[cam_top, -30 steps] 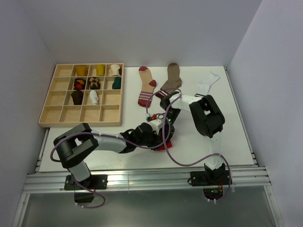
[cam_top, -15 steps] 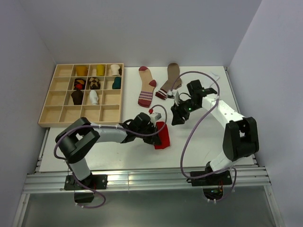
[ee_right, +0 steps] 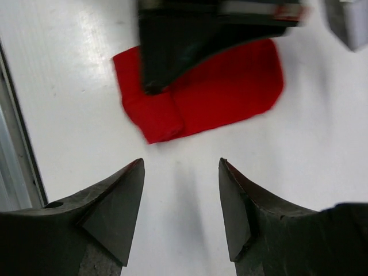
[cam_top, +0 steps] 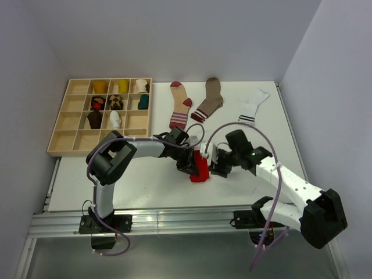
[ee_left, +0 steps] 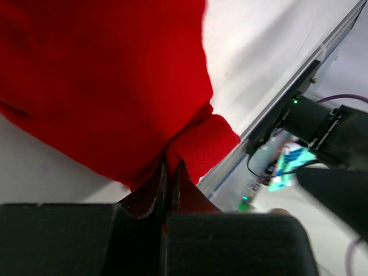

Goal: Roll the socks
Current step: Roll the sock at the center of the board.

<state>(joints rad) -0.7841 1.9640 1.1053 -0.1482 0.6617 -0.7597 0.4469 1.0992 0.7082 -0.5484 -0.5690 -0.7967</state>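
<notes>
Shift since half a second ago: rise of the right gripper near the middle of the table (cam_top: 139, 192), with a wider spread of its jaws; pull of the left arm (cam_top: 145, 148) closer to the tray side; hardly any shift of the red sock (cam_top: 201, 170).
Table: white, walled on three sides, with both arm bases at the near edge.
Wooden tray (cam_top: 77, 139): at the far left, split into compartments, with rolled bundles (cam_top: 116, 102) in several of the far ones.
Right arm: stretched from the near right corner leftward to the centre.
Left arm: folded back on itself, then running right past the tray's near corner to the centre.
Flat socks: tan sock (cam_top: 181, 107) with maroon heel and toe and striped cuff, brown sock (cam_top: 210, 100) and white sock (cam_top: 254, 104), laid side by side along the far edge, well apart from both grippers.
Red sock: near mid-table toward the near edge, between the two grippers, folded over at one end and flat elsewhere.
Left gripper (ee_left: 170, 172): closed, pinching a fold of the red sock.
Right gripper (ee_right: 181, 172): open, holding nothing, just beside the red sock and not touching it.
</notes>
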